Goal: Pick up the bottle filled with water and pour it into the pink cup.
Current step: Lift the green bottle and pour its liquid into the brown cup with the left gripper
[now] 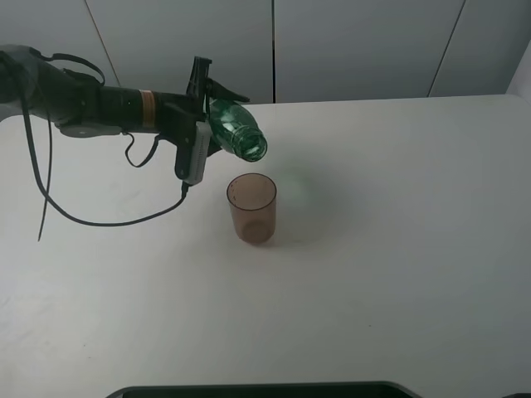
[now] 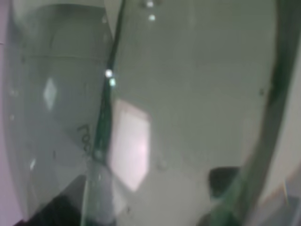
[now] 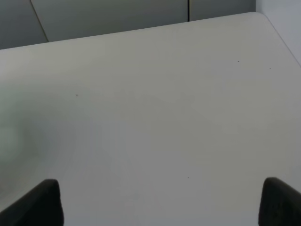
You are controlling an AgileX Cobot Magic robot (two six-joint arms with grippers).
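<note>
In the exterior high view my left gripper (image 1: pixel 209 116) is shut on the clear green bottle (image 1: pixel 236 129). The bottle is tipped over, its open neck pointing down and right, just above the far rim of the pink cup (image 1: pixel 252 208). The cup stands upright on the white table. In the left wrist view the bottle's clear green wall (image 2: pixel 155 117) fills the picture at close range. My right gripper (image 3: pixel 162 200) is open and empty over bare table; only its two dark fingertips (image 3: pixel 40 202) show. It is out of the exterior high view.
The white table (image 1: pixel 398 249) runs to grey wall panels at the back. The left arm's black cable (image 1: pixel 99 220) loops over the table left of the cup. A dark edge (image 1: pixel 257 390) lies along the front.
</note>
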